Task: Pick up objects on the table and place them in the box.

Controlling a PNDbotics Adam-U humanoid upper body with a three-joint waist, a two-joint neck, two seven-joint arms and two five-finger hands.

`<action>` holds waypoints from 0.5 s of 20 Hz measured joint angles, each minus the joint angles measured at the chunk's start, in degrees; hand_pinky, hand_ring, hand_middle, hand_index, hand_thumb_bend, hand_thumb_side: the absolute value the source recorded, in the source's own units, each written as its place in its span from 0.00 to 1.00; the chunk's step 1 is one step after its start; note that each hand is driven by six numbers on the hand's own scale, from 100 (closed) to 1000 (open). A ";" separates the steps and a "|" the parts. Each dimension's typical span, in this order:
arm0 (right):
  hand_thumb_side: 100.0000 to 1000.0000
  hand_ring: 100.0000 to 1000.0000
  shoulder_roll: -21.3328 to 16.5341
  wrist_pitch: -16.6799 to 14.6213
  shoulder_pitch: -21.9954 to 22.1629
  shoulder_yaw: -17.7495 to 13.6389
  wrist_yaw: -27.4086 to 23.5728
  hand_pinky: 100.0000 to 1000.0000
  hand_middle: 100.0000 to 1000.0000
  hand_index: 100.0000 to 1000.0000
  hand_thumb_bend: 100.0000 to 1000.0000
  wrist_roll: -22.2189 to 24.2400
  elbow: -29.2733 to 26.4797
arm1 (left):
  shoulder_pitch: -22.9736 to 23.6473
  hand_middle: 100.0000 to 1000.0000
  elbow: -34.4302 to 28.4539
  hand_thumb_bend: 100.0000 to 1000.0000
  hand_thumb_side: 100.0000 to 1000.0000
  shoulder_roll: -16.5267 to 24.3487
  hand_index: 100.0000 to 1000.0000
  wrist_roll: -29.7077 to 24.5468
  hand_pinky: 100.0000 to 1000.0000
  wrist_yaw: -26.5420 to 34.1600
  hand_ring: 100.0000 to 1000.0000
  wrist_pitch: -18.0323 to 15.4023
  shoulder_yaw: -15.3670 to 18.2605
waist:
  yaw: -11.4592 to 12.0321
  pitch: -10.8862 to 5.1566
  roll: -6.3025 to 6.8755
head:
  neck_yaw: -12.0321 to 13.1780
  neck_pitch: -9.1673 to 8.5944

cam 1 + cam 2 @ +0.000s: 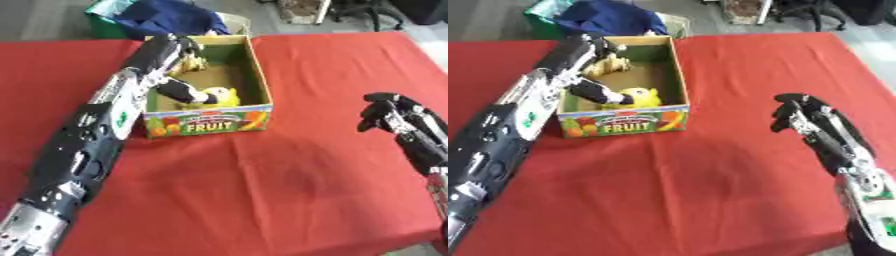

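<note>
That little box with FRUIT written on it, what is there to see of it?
The box looks like printed cardboard: an open-topped rectangle with green inner walls, a tan floor and a front panel showing pictured fruit and the word FRUIT. It stands upright on the red tablecloth, toward the far left of the table. Inside lie a yellow object near the front and something tan further back. The robot's left hand reaches over its left wall into it.
</note>
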 measured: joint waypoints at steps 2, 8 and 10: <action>0.54 0.48 0.00 0.00 0.01 -0.01 0.00 0.52 0.49 0.74 0.00 0.00 0.00 | 0.70 0.56 -3.61 0.48 0.45 1.20 0.70 0.89 0.65 5.16 0.59 0.88 -0.06 | 0.36 0.00 0.06 | -0.19 -0.30; 0.52 0.48 -0.03 -0.14 -0.12 -0.17 -0.02 0.52 0.49 0.74 0.00 -0.14 0.00 | 6.46 0.52 -17.66 0.40 0.41 7.63 0.66 5.94 0.61 27.08 0.55 6.58 -0.12 | 2.32 -0.47 0.32 | -1.05 -0.40; 0.52 0.48 -0.12 -0.28 -0.26 -0.36 -0.19 0.52 0.49 0.74 0.00 -0.28 -0.01 | 10.19 0.52 -22.94 0.39 0.40 9.98 0.66 8.24 0.61 34.25 0.54 8.55 0.28 | 3.07 -0.63 0.31 | -1.39 -0.40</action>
